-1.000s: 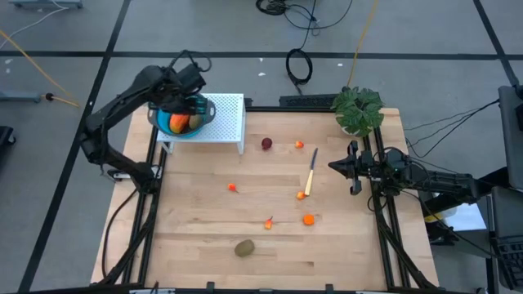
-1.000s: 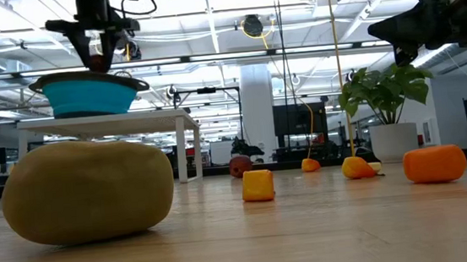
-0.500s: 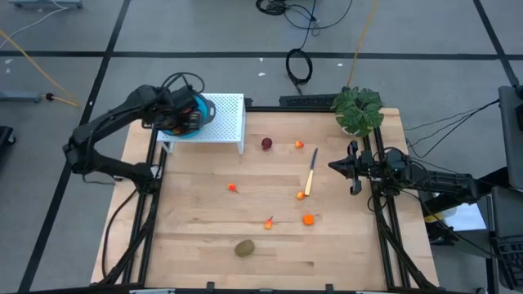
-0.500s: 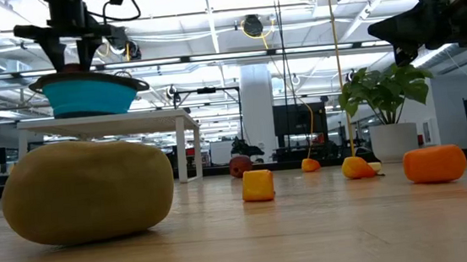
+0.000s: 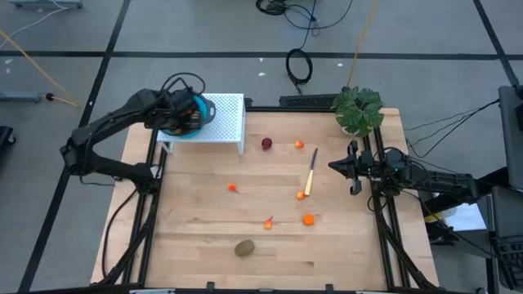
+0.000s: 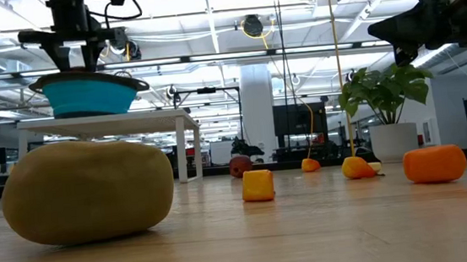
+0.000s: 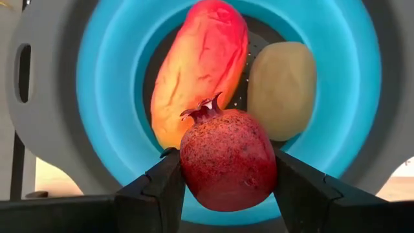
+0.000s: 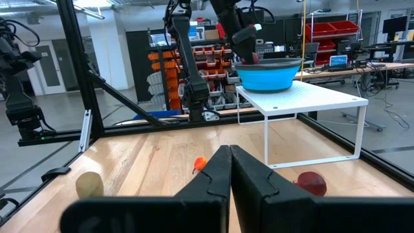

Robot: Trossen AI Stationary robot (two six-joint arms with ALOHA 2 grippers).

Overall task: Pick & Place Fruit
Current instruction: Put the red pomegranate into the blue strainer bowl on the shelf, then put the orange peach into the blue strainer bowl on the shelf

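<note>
My left gripper [image 5: 181, 114] hangs over the blue bowl [image 5: 204, 108] on the white stand [image 5: 230, 114], shut on a dark red ball with a small crown [image 7: 228, 162]. Inside the bowl lie the elongated red-orange piece [image 7: 197, 65] and a tan oval [image 7: 283, 87]. On the table rest another dark red ball [image 5: 266, 144], the brown-green oval [image 5: 244, 247] and several small orange bits, one of them [image 5: 308, 219]. My right gripper [image 5: 333, 166] waits shut at the table's right edge. My left gripper pinches the dark red ball between its two fingers [image 7: 169, 181], one on each side of its widest part [image 7: 194, 168]. The fingers come from above, pointing down into the bowl. The ball is lifted above the pieces in the bowl, its crown [image 7: 206, 109] pointing sideways out of the hold.
A yellow-handled knife [image 5: 311, 171] lies right of the table's middle. The potted plant [image 5: 358, 109] stands at the far right corner. The white stand fills the far left corner. In the low view the brown-green oval [image 6: 86, 190] sits close to the near edge.
My left gripper has moved toward the table's left, from the bowl's right part to over its middle, and now covers the bowl in the high view. It has kept the red ball between its fingers. Over the last half second it has barely shifted.
</note>
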